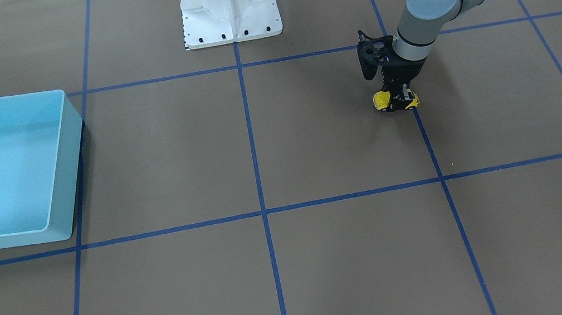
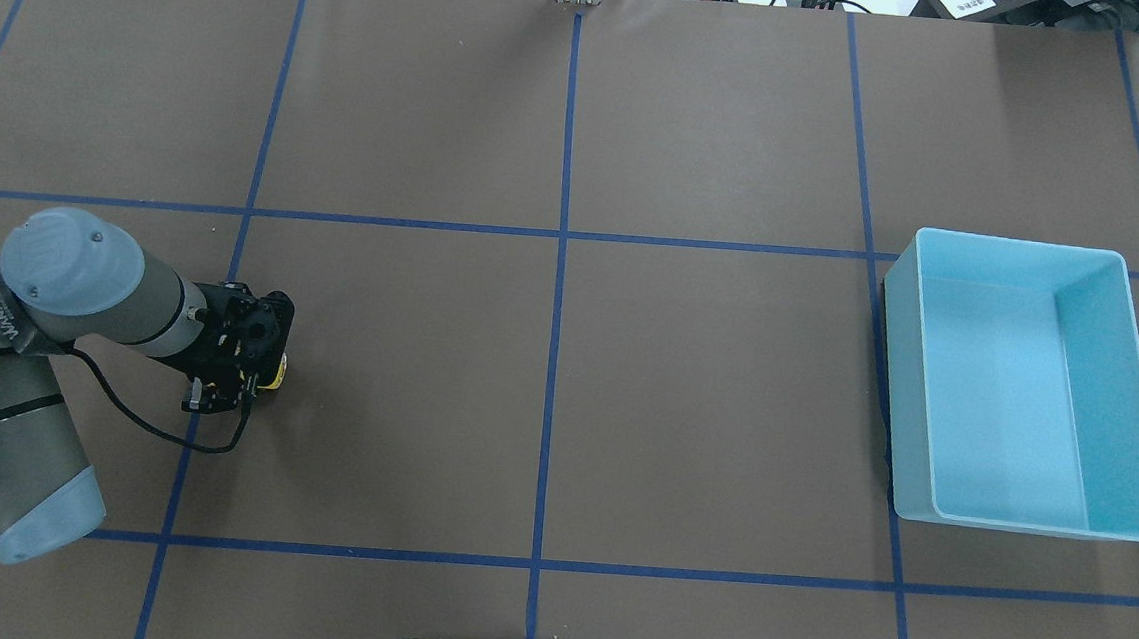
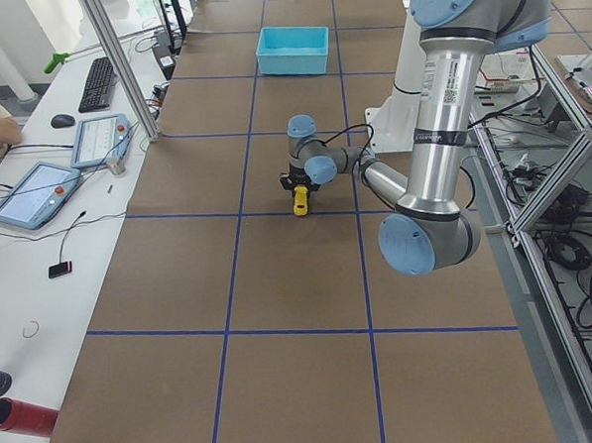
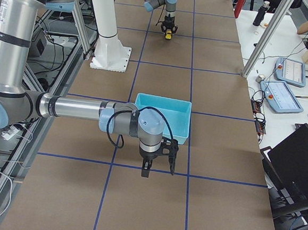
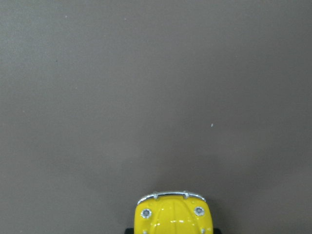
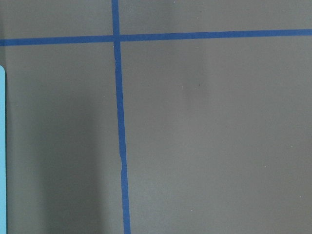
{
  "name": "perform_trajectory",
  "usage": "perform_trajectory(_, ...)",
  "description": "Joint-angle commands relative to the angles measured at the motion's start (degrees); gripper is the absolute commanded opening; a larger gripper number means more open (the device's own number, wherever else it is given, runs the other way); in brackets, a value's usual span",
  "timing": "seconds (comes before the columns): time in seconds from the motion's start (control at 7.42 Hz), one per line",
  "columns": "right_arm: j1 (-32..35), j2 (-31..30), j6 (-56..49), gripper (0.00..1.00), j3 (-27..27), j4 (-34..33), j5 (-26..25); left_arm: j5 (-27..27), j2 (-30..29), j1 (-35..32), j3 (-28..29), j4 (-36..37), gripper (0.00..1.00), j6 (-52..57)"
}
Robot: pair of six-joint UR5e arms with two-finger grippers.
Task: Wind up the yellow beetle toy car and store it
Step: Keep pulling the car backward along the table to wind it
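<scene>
The left gripper (image 1: 397, 103) points straight down at the table (image 1: 313, 147), its 2 fingers closed against the sides of the yellow beetle toy car (image 1: 381, 101). The car sits low at the brown surface, just beside a blue tape line (image 1: 427, 140), on the robot's left side. The left wrist view shows only its rounded nose and chrome bumper; whether the wheels touch the table is unclear. The light blue bin (image 2: 901, 383) stands well apart, on the robot's right side. The right gripper (image 4: 158, 166) hangs near the bin; its fingers stand fully open.
</scene>
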Motion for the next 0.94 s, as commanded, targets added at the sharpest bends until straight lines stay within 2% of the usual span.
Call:
perform_trajectory(0.0, 0.00, 0.00, 0.00, 1.00, 0.00, 0.00, 0.09, -0.01, 1.46, -0.06, 0.03, -2.13, 0.00, 0.00)
perform_trajectory(0.81, 0.44, -0.09, -0.26, 1.00, -0.26, 0.00, 0.09, -0.19, 4.19, -0.32, 0.47, -6.62, 0.00, 0.00)
